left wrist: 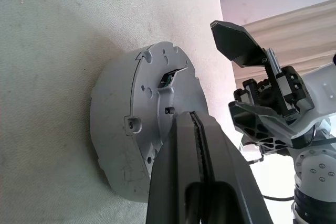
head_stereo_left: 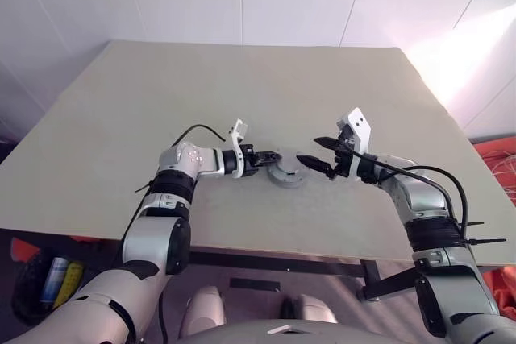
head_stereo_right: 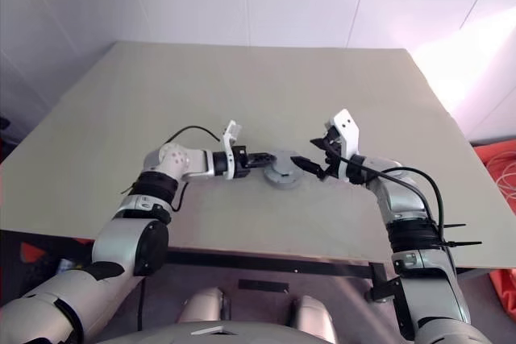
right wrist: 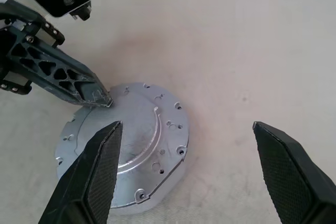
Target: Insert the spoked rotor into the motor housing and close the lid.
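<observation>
The beige worktop (head_stereo_left: pixel 161 118) stands before white wall panels. The motor housing (right wrist: pixel 126 145) lies flat on it, a little nearer the front edge than the middle, its silver-grey closed face up. The left tool (right wrist: pixel 97 98) has its fingers pressed together, the tips touching the housing's rim. The right tool (right wrist: pixel 184 169) hovers just beside it with its fingers wide apart, holding nothing.

The motor housing (right wrist: pixel 126 145) is seen as a round silver-grey metal body. It is laid flat on the table, its top face closed.
</observation>
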### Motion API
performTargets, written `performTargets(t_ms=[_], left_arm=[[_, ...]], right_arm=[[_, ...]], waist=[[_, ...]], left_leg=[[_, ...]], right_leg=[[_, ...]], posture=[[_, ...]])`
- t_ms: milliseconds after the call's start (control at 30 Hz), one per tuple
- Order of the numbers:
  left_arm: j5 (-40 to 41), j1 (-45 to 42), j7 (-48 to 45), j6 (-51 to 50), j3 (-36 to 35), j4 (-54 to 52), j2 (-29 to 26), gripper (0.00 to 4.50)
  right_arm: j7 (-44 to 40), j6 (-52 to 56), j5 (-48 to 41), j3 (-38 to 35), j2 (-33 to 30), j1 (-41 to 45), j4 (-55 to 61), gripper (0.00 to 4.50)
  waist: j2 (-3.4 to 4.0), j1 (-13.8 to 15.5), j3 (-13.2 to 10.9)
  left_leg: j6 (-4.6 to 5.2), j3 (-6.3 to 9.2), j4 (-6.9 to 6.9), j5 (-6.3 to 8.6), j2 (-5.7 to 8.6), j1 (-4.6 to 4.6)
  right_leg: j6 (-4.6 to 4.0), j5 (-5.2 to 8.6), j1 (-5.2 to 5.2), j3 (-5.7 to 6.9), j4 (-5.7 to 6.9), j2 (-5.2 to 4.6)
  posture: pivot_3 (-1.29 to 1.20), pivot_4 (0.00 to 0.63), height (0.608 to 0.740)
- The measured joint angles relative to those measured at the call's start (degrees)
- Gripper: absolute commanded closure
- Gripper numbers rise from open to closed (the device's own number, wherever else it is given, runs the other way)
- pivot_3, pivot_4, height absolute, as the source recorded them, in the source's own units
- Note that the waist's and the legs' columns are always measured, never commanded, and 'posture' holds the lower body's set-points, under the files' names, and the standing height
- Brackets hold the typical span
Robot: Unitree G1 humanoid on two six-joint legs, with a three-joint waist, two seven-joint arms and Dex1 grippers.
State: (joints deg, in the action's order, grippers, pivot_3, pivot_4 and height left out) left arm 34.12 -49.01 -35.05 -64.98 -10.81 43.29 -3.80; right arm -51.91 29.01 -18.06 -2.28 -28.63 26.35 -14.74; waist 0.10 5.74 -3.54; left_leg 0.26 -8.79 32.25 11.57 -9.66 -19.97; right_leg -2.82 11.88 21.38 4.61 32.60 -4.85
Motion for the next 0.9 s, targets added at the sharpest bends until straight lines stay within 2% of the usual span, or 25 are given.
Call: performTargets(t_ms=[100,200,300,400,533,900], left_arm=[[-0.3,0.0,-0.4,0.0,0.0,0.0,0.0,4.50],[-0.4,0.0,-0.4,0.1,0.0,0.0,0.0,4.50],[-0.6,0.0,-0.6,0.1,0.0,0.0,0.0,4.50],[-0.8,0.0,-0.8,0.2,0.0,0.0,0.3,4.50],[-1.2,0.1,-0.9,0.1,0.1,-0.5,0.4,4.50],[-1.5,0.9,-1.0,0.0,0.6,-1.6,-0.2,4.50]], right_arm=[[1.7,10.0,-3.3,-2.3,-1.6,1.0,1.9,0.02],[4.4,24.3,-9.4,-6.7,-1.6,2.7,2.3,0.02],[8.7,40.1,-15.9,-13.3,0.9,4.8,2.3,0.02],[12.6,48.6,-18.3,-16.4,3.0,5.0,2.2,0.02],[18.2,52.8,-18.3,-19.7,6.4,4.3,0.4,0.02],[21.9,52.5,-19.8,-23.4,10.5,2.4,1.1,0.02]], waist=[[0.00,0.0,0.0],[0.01,0.2,0.0],[0.03,0.3,0.0],[0.03,0.4,0.0],[0.04,0.6,0.0],[0.06,0.6,0.0]], left_leg=[[0.06,0.00,0.01,-0.02,-0.01,0.01],[0.06,0.00,0.01,-0.03,-0.01,0.02],[0.05,0.00,0.02,-0.03,-0.01,0.03],[0.00,0.00,0.02,-0.05,-0.01,0.02],[-0.39,0.00,0.02,-0.08,-0.01,0.02],[-0.56,-0.01,-0.07,-0.15,-0.06,0.33]], right_leg=[[0.00,0.00,0.00,0.00,0.02,0.00],[-0.01,0.01,0.00,0.00,0.05,0.00],[-0.01,0.01,-0.01,0.00,0.07,0.00],[-0.02,0.01,0.01,0.00,0.08,0.00],[-0.02,0.01,0.02,0.00,0.11,-0.01],[-0.01,0.02,-0.23,0.00,0.12,0.02]], posture=[[0.00,0.000,0.740],[0.00,0.000,0.740],[0.00,0.000,0.740],[0.00,0.000,0.740],[0.00,0.000,0.740],[0.00,0.000,0.740]])
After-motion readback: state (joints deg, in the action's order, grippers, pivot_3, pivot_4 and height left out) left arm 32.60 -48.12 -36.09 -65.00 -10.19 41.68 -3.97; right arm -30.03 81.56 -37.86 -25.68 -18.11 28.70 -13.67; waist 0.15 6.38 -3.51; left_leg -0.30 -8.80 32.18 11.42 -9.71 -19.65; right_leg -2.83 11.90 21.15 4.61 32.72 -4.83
